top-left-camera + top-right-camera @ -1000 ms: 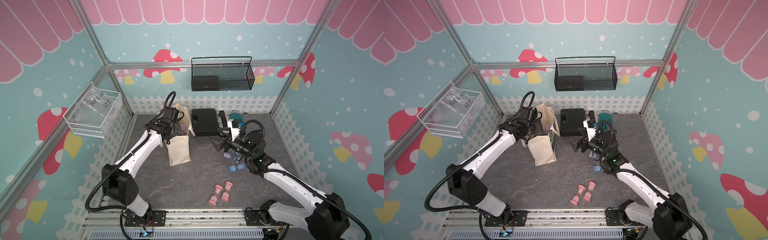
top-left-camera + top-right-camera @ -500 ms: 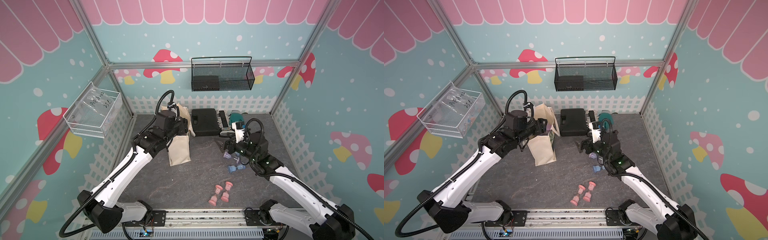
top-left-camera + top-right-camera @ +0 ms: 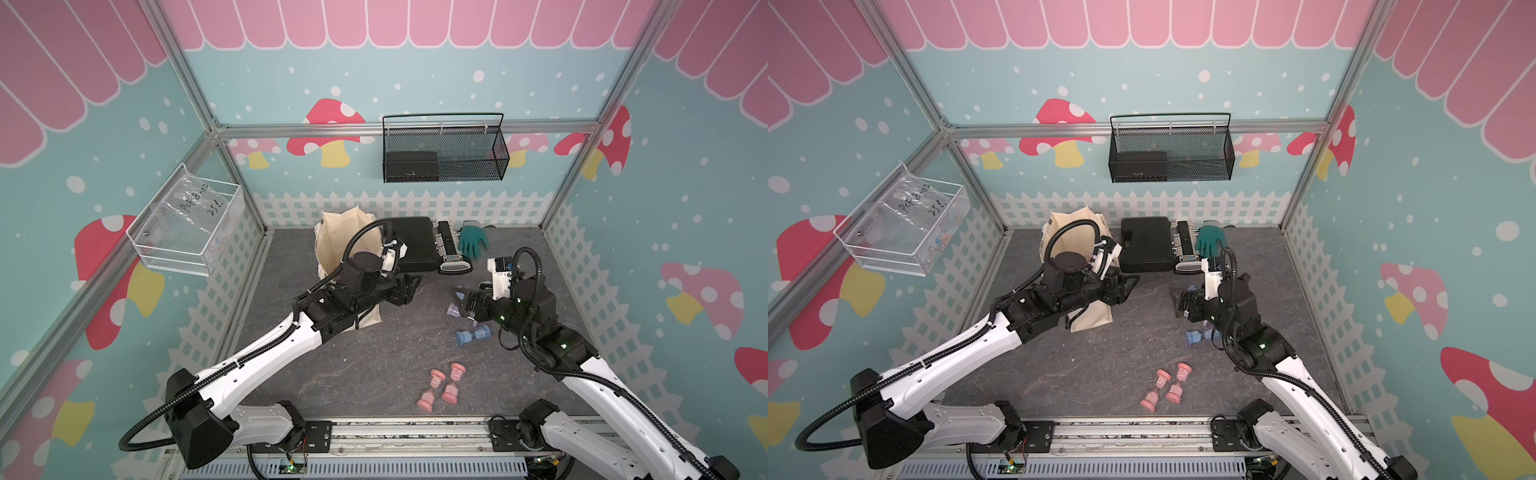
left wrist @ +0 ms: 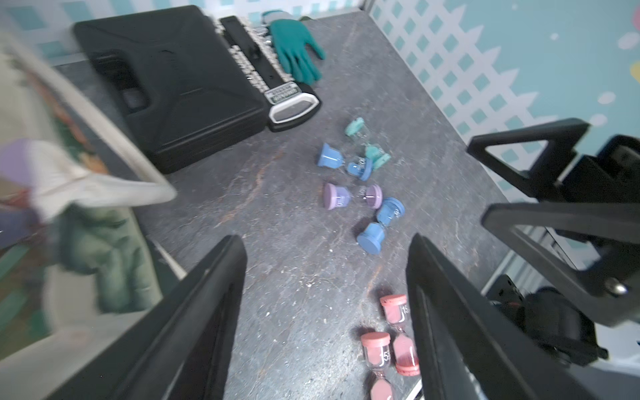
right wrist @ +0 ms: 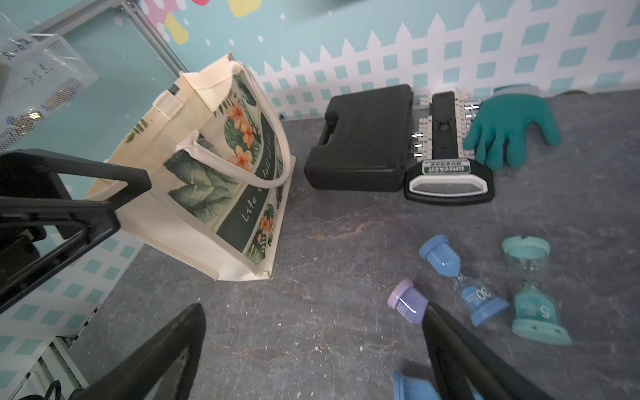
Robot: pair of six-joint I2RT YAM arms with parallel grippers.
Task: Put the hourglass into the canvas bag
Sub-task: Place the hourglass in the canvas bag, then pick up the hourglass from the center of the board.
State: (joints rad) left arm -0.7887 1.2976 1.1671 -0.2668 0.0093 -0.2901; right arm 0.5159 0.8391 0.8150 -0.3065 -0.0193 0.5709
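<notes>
- A small lilac plastic hourglass [image 4: 353,197] lies on its side on the grey tabletop, just beside one finger of the right gripper [image 5: 313,310], which hides part of it.
- Those jaws are spread wide, with nothing between them.
- Just beyond the same jaws lie a blue hourglass [image 5: 460,280] and a teal hourglass [image 5: 530,294], close together. The pink hourglasses [image 3: 442,384] lie well apart from them, nearer the robot's base.
- The cream canvas bag with a leafy printed side [image 5: 207,173] stands upright, mouth open, just beside the left gripper [image 4: 325,242]. That gripper's jaws are apart and hold nothing.
- A second ago the left gripper was at the bag's mouth. It has since swung out over the open tabletop, towards the scattered hourglasses. The right gripper has also shifted, and come lower.
- A blurred purple shape shows at the bag's rim in the left wrist view. I cannot tell whether it is an hourglass inside.
- The left arm looks finished at the bag, and no hourglass is being carried. The lilac one seems closest to a grasp.
- A flat black hard case [image 5: 363,138] and a green rubber glove [image 5: 512,128] lie beyond both jaws.
</notes>
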